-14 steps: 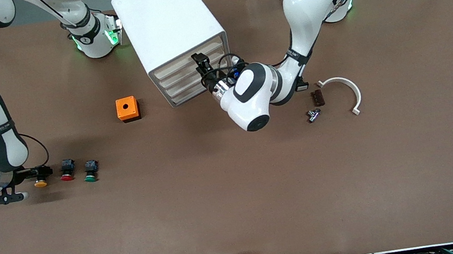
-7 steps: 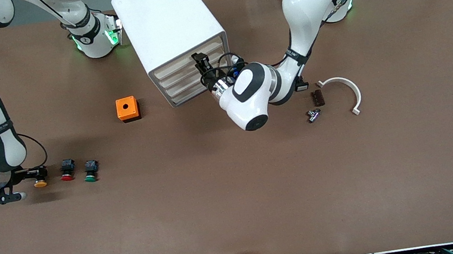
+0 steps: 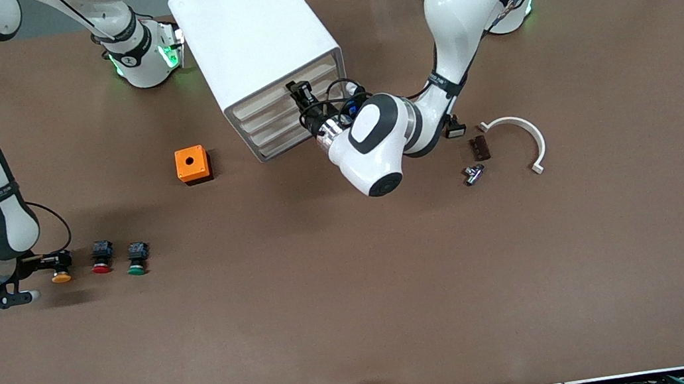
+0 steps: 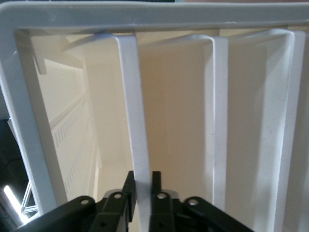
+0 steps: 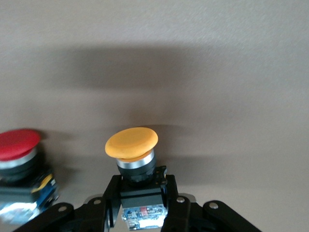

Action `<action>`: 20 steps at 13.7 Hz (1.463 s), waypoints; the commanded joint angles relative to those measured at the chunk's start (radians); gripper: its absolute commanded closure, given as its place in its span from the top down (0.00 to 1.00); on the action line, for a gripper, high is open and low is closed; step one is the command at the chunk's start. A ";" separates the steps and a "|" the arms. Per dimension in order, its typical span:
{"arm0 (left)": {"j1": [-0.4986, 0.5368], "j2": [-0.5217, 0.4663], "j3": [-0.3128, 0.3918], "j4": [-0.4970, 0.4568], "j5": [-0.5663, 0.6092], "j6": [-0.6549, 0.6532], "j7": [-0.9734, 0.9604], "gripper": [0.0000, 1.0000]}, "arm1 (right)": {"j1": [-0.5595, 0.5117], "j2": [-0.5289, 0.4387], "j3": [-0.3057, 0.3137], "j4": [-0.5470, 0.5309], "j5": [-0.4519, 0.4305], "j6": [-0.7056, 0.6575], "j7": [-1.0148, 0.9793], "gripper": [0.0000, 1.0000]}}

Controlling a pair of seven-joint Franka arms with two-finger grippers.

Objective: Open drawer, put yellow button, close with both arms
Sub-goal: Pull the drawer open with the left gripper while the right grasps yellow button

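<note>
Yellow button (image 3: 61,277) showing yellow-orange cap, black body; neighbours showing red cap (image 3: 101,269) and green cap (image 3: 137,270). Cabinet (image 3: 253,37) looking white, drawer (image 3: 312,77) front beige. Orange box (image 3: 191,163) sitting on brown table (image 3: 357,297). Arms showing white with black bands.

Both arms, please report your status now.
Left end effector shut on the drawer front edge. Right end effector shut on the yellow button, beside the red button. Nothing in the way.

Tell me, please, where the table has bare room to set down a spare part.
The brown table is bare nearer the camera than the button row, and between the orange box and green button. It is crowded around the cabinet front and the white clip.
</note>
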 commanded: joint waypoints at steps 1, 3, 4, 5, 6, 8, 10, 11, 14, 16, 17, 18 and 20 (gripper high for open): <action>0.007 0.015 0.007 0.017 -0.016 -0.013 0.002 0.00 | 0.007 -0.102 0.010 -0.007 0.020 -0.121 0.010 0.24; 0.019 0.013 0.008 0.020 -0.013 -0.016 0.002 0.00 | 0.020 -0.147 0.010 -0.007 0.015 -0.184 0.068 0.24; 0.034 0.013 0.009 0.021 -0.011 -0.016 0.004 0.00 | 0.024 -0.173 0.010 -0.007 0.015 -0.221 0.094 0.24; 0.049 0.013 0.009 0.021 -0.011 -0.018 0.004 0.00 | 0.035 -0.200 0.010 -0.008 0.015 -0.259 0.123 0.24; 0.063 0.013 0.010 0.023 -0.010 -0.027 0.004 0.00 | 0.055 -0.234 0.010 -0.008 0.012 -0.313 0.170 0.24; 0.089 0.009 0.015 0.024 -0.010 -0.028 0.004 0.00 | 0.093 -0.305 0.008 -0.008 0.008 -0.423 0.267 0.24; 0.128 0.004 0.016 0.026 -0.010 -0.028 0.005 0.00 | 0.144 -0.374 0.008 -0.010 0.006 -0.517 0.365 0.24; 0.144 0.004 0.016 0.033 -0.008 -0.028 0.005 0.00 | 0.176 -0.403 0.010 -0.010 0.006 -0.555 0.423 0.24; 0.192 0.004 0.016 0.059 -0.007 -0.027 0.008 0.00 | 0.300 -0.474 0.011 -0.008 0.006 -0.655 0.691 0.24; 0.204 0.010 0.018 0.069 -0.007 -0.025 0.015 0.00 | 0.381 -0.518 0.014 -0.005 0.006 -0.680 0.814 0.24; 0.204 0.012 0.019 0.069 -0.007 -0.022 0.025 0.00 | 0.423 -0.532 0.014 -0.004 0.007 -0.684 0.876 0.24; 0.204 0.012 0.031 0.069 -0.008 -0.019 0.044 0.00 | 0.467 -0.543 0.016 0.003 0.009 -0.692 0.951 0.24; 0.206 0.013 0.036 0.069 -0.011 -0.006 0.064 0.19 | 0.568 -0.552 0.016 0.022 0.018 -0.709 1.122 0.24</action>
